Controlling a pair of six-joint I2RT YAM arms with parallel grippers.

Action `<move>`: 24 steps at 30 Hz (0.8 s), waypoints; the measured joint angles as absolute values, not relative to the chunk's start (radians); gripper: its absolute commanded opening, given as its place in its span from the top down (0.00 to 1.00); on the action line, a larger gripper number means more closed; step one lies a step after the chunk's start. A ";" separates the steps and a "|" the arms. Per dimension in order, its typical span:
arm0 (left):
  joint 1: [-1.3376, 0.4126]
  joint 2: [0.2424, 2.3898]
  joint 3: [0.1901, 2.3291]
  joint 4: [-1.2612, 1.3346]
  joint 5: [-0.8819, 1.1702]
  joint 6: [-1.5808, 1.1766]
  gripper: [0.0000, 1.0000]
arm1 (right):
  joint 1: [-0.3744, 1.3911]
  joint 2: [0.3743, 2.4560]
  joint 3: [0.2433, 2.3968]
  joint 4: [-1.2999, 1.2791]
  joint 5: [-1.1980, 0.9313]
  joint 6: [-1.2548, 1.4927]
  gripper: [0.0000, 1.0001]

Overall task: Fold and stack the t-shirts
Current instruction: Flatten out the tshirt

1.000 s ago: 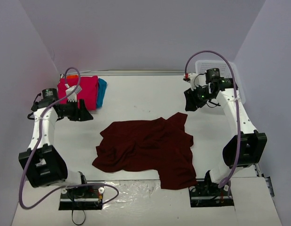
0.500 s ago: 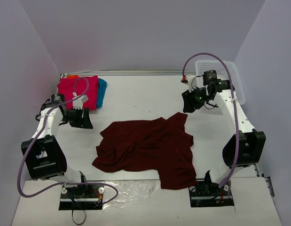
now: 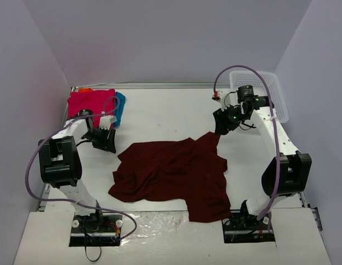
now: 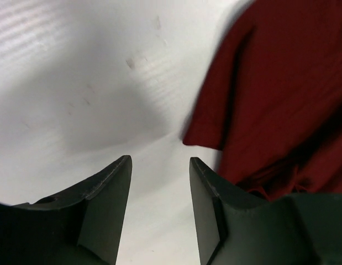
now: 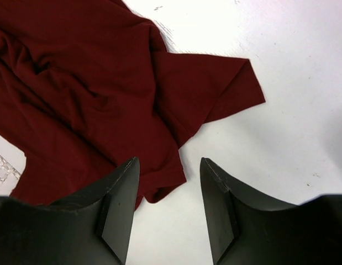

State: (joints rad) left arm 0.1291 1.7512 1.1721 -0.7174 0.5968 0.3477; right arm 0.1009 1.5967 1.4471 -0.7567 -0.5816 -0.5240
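A large dark maroon t-shirt (image 3: 173, 174) lies crumpled in the middle of the table. A stack of folded shirts sits at the back left: bright pink (image 3: 90, 105) on top, teal blue (image 3: 120, 107) at its right side, an orange edge (image 3: 85, 89) behind. My left gripper (image 3: 108, 144) is open and empty, just left of the maroon shirt's left edge (image 4: 215, 127). My right gripper (image 3: 219, 128) is open and empty, above the shirt's upper right sleeve (image 5: 215, 88).
A white plastic mesh basket (image 3: 259, 91) stands at the back right against the wall. Purple walls close in the table on three sides. White table surface (image 3: 165, 113) shows between the shirt and the back wall.
My left gripper has swung right and nearer, from beside the pink stack to the maroon shirt's left edge. My right gripper has lowered slightly left toward the shirt's upper right sleeve.
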 measured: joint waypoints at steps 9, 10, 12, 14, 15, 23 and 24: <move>0.089 1.813 1.217 -0.678 0.613 0.348 0.63 | 0.101 1.597 1.433 -0.742 -0.579 -0.524 0.55; 0.084 1.822 1.221 -0.679 0.619 0.348 0.64 | 0.101 1.597 1.432 -0.741 -0.577 -0.524 0.55; 0.076 1.837 1.223 -0.679 0.631 0.352 0.65 | 0.101 1.597 1.430 -0.738 -0.572 -0.524 0.55; 0.070 1.846 1.223 -0.683 0.641 0.359 0.65 | 0.101 1.597 1.428 -0.734 -0.570 -0.524 0.55; 0.066 1.848 1.223 -0.683 0.646 0.362 0.65 | 0.101 1.597 1.426 -0.731 -0.567 -0.524 0.55; 0.055 1.878 1.240 -0.711 0.671 0.398 0.74 | 0.101 1.597 1.402 -0.714 -0.548 -0.524 0.55; 0.053 1.884 1.241 -0.714 0.673 0.404 0.76 | 0.101 1.597 1.400 -0.714 -0.546 -0.524 0.55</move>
